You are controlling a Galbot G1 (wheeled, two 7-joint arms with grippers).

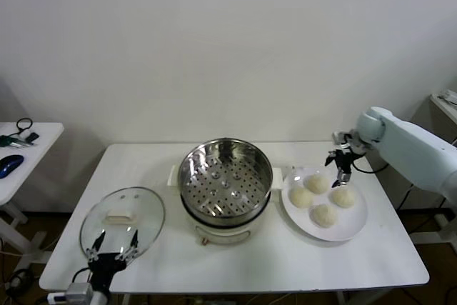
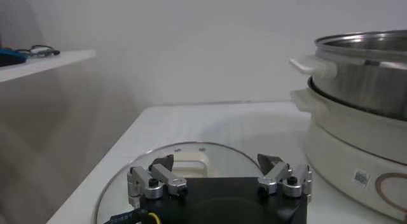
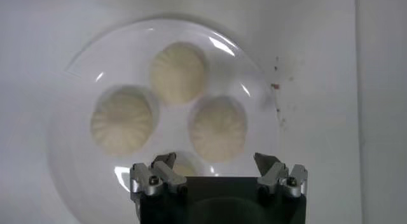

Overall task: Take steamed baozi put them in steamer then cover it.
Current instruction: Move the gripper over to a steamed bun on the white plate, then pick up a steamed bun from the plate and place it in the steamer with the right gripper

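Note:
Several cream-white baozi lie on a flat white plate right of the steamer, whose shiny pot with its perforated tray is uncovered. The glass cover with its cream handle lies flat on the table left of the steamer. My right gripper is open and empty, hovering above the far baozi; its wrist view looks straight down on the baozi and plate. My left gripper is open and empty, low at the cover's near edge; the cover and steamer show in its wrist view.
The white table holds everything. A small side table with a blue mouse and cables stands at the far left. A white wall rises behind the table.

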